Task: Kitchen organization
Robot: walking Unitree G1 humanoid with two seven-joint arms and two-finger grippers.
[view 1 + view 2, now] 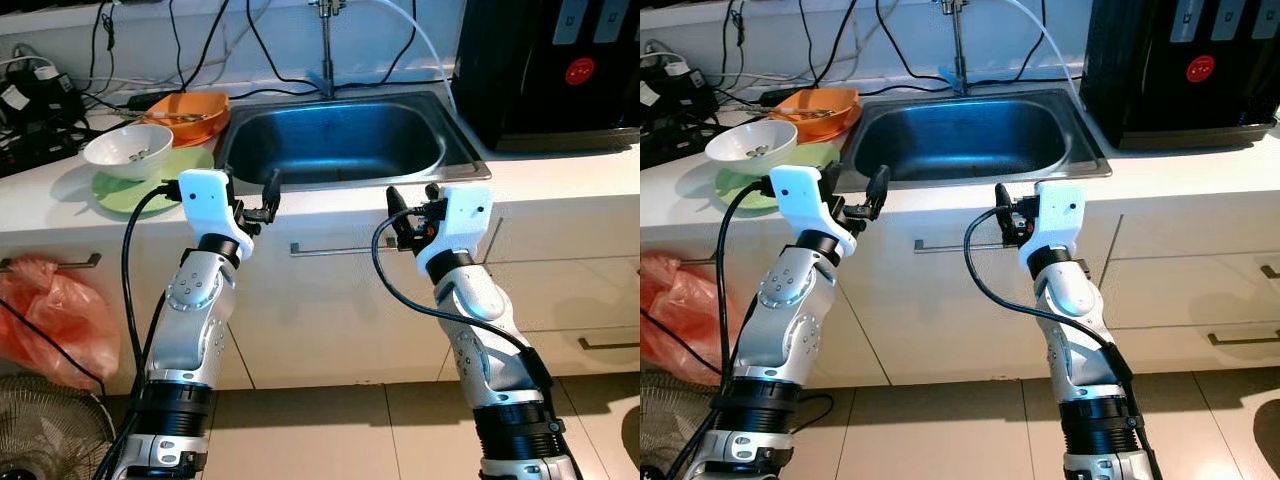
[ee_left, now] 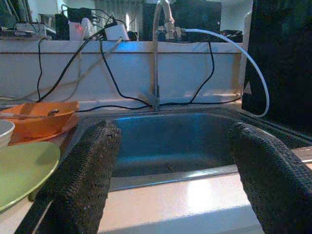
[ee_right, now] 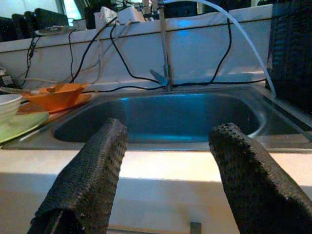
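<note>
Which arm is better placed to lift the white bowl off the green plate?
Left: the left claw hangs open beside the white bowl on the green plate; the right claw is farther away.

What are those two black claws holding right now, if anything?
Nothing. The left gripper and the right gripper are both open and empty, raised in front of the white counter edge by the steel sink.

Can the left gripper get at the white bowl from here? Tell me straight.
Probably yes. The left gripper is open at the counter's front edge, and the white bowl sits on the green plate just to its left, with nothing between them.
</note>
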